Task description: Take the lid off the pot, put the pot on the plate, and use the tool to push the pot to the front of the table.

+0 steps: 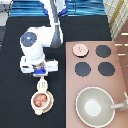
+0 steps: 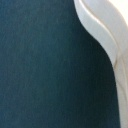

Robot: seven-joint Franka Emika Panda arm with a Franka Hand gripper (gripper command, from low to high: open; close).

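Pushing step: not done yet; the pot (image 1: 42,100) sits just below the tool (image 1: 40,71), toward the exterior view's bottom.
Lid: off the pot, lying on the stove (image 1: 118,65), well to the tool's side, toward the exterior view's right (image 1: 80,49).
Plate: under the pot, it seems (image 1: 39,111).
Tool: looks pinched on the white spatula (image 1: 43,83), which reaches down to the pot.
Pot holds: red-brown bits.
Sink: nothing in it (image 1: 95,105).
Surface: black (image 1: 15,110).
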